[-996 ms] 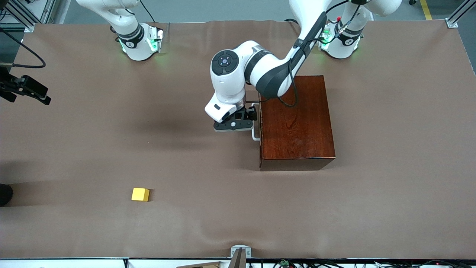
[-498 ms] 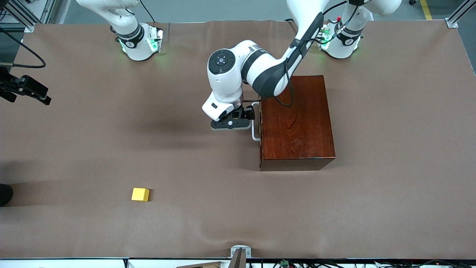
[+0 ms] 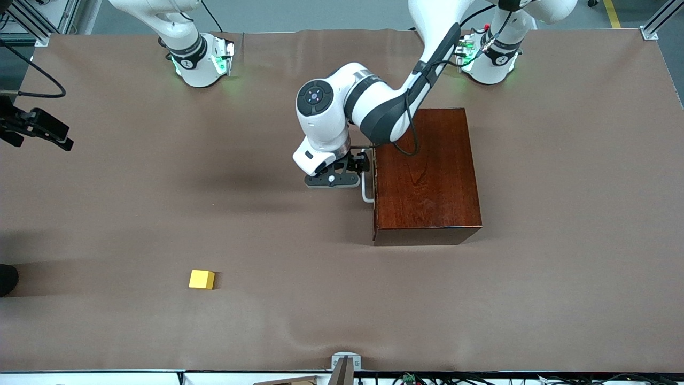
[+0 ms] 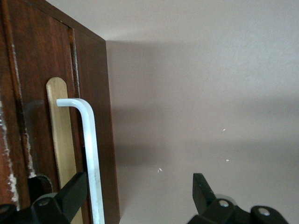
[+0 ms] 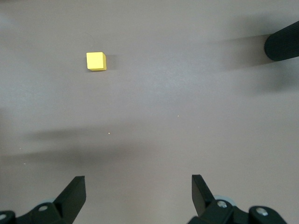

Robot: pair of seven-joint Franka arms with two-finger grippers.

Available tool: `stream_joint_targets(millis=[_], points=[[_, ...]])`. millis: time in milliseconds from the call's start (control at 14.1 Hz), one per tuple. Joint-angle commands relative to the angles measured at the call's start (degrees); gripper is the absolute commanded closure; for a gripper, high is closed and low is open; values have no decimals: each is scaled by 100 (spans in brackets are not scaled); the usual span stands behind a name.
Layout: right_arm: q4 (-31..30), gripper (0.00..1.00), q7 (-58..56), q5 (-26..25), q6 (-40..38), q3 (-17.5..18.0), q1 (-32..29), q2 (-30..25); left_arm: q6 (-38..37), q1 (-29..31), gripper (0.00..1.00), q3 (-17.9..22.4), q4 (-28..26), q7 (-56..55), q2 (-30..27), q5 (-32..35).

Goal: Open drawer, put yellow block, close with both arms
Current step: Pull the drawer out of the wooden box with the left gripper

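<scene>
The mahogany box (image 3: pixel 427 171) stands mid-table with its drawer (image 4: pixel 28 116) shut. The drawer's white loop handle (image 3: pixel 366 192) (image 4: pixel 91 154) faces the right arm's end. My left gripper (image 3: pixel 355 170) (image 4: pixel 138 191) is open at the handle. One finger (image 4: pixel 70 193) is between the bar and the drawer front, the other finger (image 4: pixel 201 186) stands well clear over the table. The yellow block (image 3: pixel 202 279) (image 5: pixel 96 61) lies alone, nearer the front camera, toward the right arm's end. My right gripper (image 3: pixel 53 138) (image 5: pixel 138 191) hangs open and empty over that end of the table.
A dark rounded object (image 3: pixel 6 278) (image 5: pixel 282 42) pokes in at the table's edge by the right arm's end. A small metal bracket (image 3: pixel 344 363) sits at the table edge nearest the front camera. Brown cloth (image 3: pixel 267 230) covers the table between box and block.
The left arm's wrist and elbow have shifted slightly beside the handle. The drawer stays shut, and the block and right gripper have not moved.
</scene>
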Motion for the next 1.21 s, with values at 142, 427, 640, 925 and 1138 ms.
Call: stream_joint_targets(millis=[142,427,640,925,1138], points=[[94,0,-52,40,-21,4,-2,37,-187,-93,0,111,165,112,199,119],[94,0,-43,40,-21,4,7,37,-415,-129,0,93,156,120,235,284],[94,0,-52,40,-12,4,7,37,-486,-155,0,67,156,120,270,382],[94,0,-34,40,-21,4,15,46,-477,-164,0,67,165,68,358,382],[103,0,-61,40,-56,4,-11,37,-468,-225,0,93,165,24,411,382]])
